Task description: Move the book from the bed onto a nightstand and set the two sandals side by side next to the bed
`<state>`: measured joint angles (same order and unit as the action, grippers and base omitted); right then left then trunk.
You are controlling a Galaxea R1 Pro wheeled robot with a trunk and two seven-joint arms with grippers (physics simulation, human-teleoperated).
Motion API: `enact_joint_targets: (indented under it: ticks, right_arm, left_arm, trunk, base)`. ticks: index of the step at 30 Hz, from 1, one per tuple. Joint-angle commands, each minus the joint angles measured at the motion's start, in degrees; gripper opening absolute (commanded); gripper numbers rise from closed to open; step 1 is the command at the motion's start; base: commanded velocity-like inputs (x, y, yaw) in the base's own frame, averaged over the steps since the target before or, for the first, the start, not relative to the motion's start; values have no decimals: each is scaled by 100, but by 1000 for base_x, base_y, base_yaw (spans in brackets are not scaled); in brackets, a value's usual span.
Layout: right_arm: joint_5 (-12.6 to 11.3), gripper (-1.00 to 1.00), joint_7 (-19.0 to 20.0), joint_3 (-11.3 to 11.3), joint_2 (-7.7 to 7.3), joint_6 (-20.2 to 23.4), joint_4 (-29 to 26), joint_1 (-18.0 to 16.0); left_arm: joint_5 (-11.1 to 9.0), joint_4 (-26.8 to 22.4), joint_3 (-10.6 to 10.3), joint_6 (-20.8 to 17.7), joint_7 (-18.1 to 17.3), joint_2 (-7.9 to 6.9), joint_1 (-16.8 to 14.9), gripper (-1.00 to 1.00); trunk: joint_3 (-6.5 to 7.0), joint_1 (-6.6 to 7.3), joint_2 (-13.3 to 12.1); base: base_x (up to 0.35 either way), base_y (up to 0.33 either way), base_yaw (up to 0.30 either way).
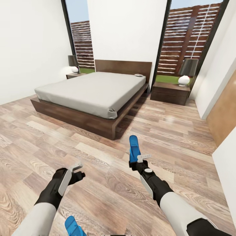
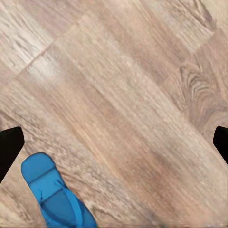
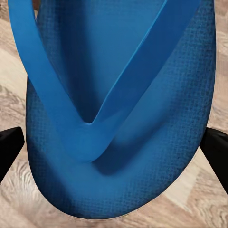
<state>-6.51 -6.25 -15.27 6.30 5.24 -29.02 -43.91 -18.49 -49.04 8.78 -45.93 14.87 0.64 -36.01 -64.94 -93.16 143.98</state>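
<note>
**One sandal gripped, one on the floor**

We see the right gripper [image 1: 141, 159] clenched on a blue sandal [image 1: 134, 149], which stands out forward from the fingertips, lifted above the wood-plank floor [image 1: 98, 196]. In the right wrist view that sandal [image 3: 118, 142] lies between the two dark fingers [image 3: 9, 147], its rounded end nearest the camera; its sole is finely pebbled and a smooth Y-shaped strap runs along it. The fingers sit at the sole's two edges.

Our left gripper [image 1: 77, 171] holds nothing, and its jaws stand wide apart. The second sandal [image 1: 73, 226] lies flat on the floor behind the left fingers, toward the robot's base. In the left wrist view this sandal [image 2: 54, 197] rests just beside one dark fingertip [image 2: 8, 147], apart from it, on pale planks with swirling grain.

Well ahead of both grippers stands the bed [image 1: 95, 93]: a smooth pale grey mattress on a dark brown wooden frame with a plain headboard. A small flat thing [image 1: 139, 75] lies near the headboard; we cannot tell what it is. A dark wood nightstand [image 1: 169, 92] stands at each side of the bed, each bearing a lamp [image 1: 186, 72] with a dark shade and round white base. Behind, black-framed glass shows a brown slat fence [image 1: 186, 36].
</note>
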Motion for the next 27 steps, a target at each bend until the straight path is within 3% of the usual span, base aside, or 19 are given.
enact_joint_targets:
  ticks: [1,15,18,27]
  right_arm:
    - [-68,-100,-44,-48,-13,14,-256,-3]
    - [-96,-100,-48,-29,-37,72,-278,4]
    - [-96,-100,-51,-36,-33,73,-280,1]
    - [-79,-100,-60,-41,-24,82,-280,2]
  left_arm:
    - [-19,82,59,-58,38,-10,-27,100]
    - [-62,-216,71,-99,-19,-152,-29,100]
    - [-60,-282,71,-101,-20,-158,-29,100]
    - [-59,-294,45,-69,-20,-138,-29,100]
  trunk:
    - [-28,-1,4]
    - [-338,-37,23]
    - [-404,-45,27]
    - [-404,-45,27]
  base:
    - [0,0,0]
    - [0,0,0]
    - [-230,0,0]
    - [-33,0,182]
